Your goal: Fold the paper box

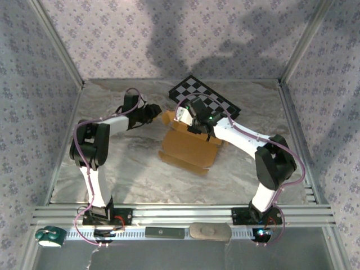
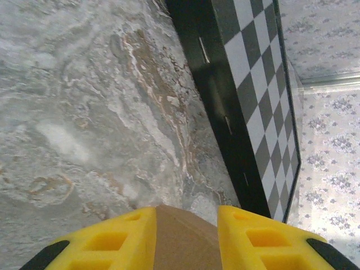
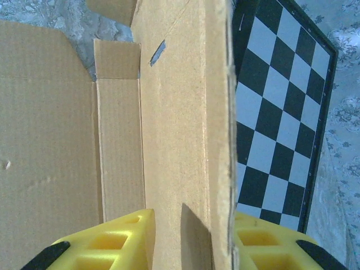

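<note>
paper box (image 1: 188, 147): tan cardboard, mid-worktop, between the two arms, just near of the checkered board (image 1: 205, 98). Part-folded.
box layout: in the top view the base panel lies flat and a flap is spread flat on the near side. The far side is raised under the right arm.
left tool (image 1: 154, 111): at the box's far-left corner, low over the worktop (image 1: 135, 169).
left tool state: in the wrist view the yellow fingers (image 2: 112, 239) are parted and a cardboard corner (image 2: 185, 239) fills the gap between them. Can't tell whether it is pinched or just lying there.
left wrist background: marbled worktop (image 2: 67, 112) ahead, with the checkered board (image 2: 264, 112) running along the right.
right tool (image 1: 199, 127): over the box's far edge, pointing down into it.
right tool state: released. The fingers (image 3: 112, 242) are spread and straddle an upright cardboard wall (image 3: 185, 112), with visible slack on the left side.
right wrist detail: flat panel (image 3: 50, 140) to the left of the wall, and a narrow creased strip with a small tab between them. The checkered board (image 3: 281, 112) sits just right of the wall's edge.
</note>
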Robot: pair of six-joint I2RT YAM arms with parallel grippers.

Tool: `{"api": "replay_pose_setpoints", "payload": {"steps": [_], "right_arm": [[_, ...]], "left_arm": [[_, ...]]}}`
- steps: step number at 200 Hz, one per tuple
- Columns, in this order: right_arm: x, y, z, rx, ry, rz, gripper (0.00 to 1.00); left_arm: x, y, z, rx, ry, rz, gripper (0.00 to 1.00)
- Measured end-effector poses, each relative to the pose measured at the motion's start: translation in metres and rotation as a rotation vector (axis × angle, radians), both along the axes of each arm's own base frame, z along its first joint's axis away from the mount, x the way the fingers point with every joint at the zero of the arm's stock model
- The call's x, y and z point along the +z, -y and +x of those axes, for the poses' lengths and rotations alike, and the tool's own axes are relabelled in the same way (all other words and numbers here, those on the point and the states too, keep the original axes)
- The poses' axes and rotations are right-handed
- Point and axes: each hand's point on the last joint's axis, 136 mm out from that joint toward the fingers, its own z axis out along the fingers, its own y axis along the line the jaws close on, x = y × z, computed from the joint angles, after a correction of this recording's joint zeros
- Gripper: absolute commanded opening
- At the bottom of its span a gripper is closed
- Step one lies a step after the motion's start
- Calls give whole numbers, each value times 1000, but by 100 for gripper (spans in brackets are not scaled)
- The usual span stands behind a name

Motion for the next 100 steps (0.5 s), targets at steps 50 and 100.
{"api": "replay_pose_setpoints", "payload": {"steps": [50, 100], "right_arm": [[10, -1, 0, -2, 29, 7, 37], [28, -6, -2, 6, 71, 35, 32]], "left_arm": [[5, 9, -4, -18, 6, -4, 33], [5, 18, -8, -29, -1, -10, 32]]}}
